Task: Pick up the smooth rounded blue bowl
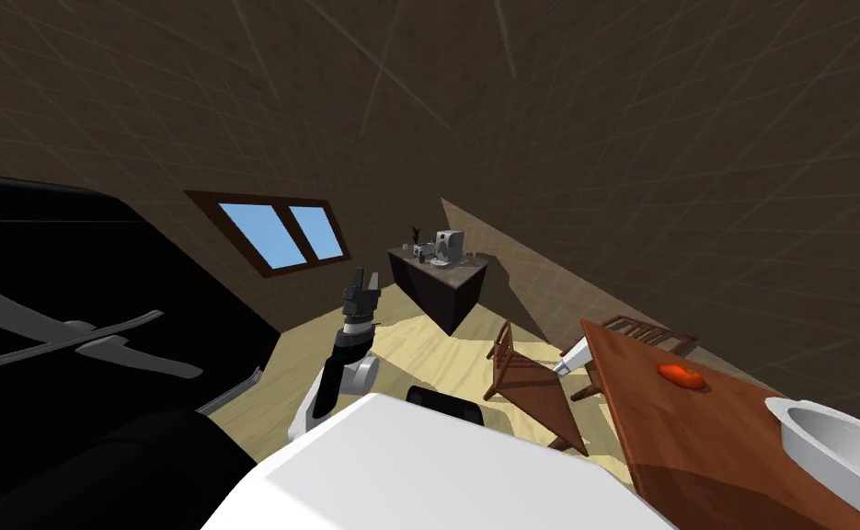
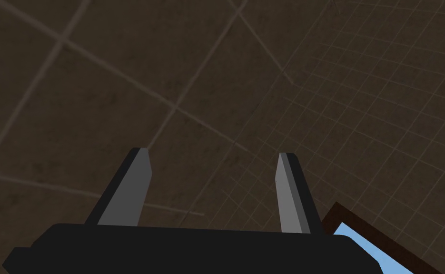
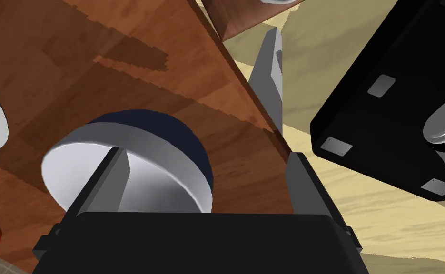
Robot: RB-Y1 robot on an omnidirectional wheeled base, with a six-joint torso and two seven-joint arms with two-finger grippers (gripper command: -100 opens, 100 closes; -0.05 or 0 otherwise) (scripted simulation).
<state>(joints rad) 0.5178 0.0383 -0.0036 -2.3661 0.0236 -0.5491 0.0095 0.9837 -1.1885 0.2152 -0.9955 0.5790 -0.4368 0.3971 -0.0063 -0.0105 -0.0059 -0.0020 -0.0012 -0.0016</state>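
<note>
Right up close, the right gripper point(image 3: 206, 152) is spread wide over the blue bowl point(image 3: 164, 157). One finger point(image 3: 114, 178) hangs over the pale inside. The other sits out past the dark blue outer wall, so the wall lies between the blades, which looks to me like a line-up for pinching it. I can't tell whether either blade touches it, and nothing is pinched yet. The bowl stands upright on the brown wooden table point(image 3: 121, 57), near the table's edge, which would explain why the hand comes in over that side. In the head view the table runs off at about 2 o'clock from me. It also carries a small red rounded fruit point(image 1: 681, 374) and, nearer my side, a big white bowl point(image 1: 832, 442), both apart from the target, so the pinch shouldn't disturb them. Wooden chairs point(image 1: 533, 386) crowd the table's near side at about 1 o'clock. The left arm point(image 1: 340, 363) is raised at 11 o'clock, well away from the table. Its left gripper point(image 2: 214, 152) points upward with blades spread and nothing between them, parked out of the way by my reading. Farther off at 12 o'clock stands a dark counter point(image 1: 441, 285) with a coffee machine point(image 1: 451, 247) and a little plant point(image 1: 415, 235). A window point(image 1: 280, 235) showing blue is on the wall at about 11 o'clock.
</note>
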